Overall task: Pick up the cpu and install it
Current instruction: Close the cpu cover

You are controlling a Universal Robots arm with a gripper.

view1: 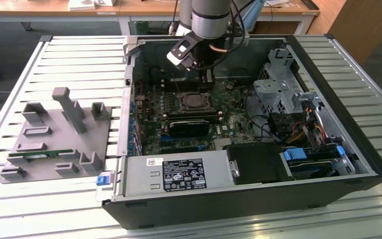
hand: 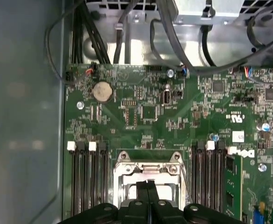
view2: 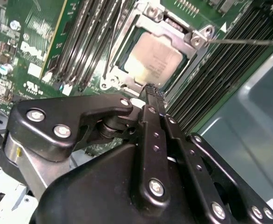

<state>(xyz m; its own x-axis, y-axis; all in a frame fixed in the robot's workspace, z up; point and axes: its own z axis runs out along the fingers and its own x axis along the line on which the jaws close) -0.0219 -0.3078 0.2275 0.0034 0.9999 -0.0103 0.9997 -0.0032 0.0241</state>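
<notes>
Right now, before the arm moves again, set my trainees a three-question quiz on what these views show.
1. True or false: the cpu lies in its socket on the motherboard.
2. Choose one. The gripper is: A wide open; B shut, with nothing held; C half open around the cpu.
3. Fill the gap: in the exterior view, the grey fixture tray lies on the exterior view's ____ of the computer case.

Key: 1 true; 2 B; 3 left.
</notes>
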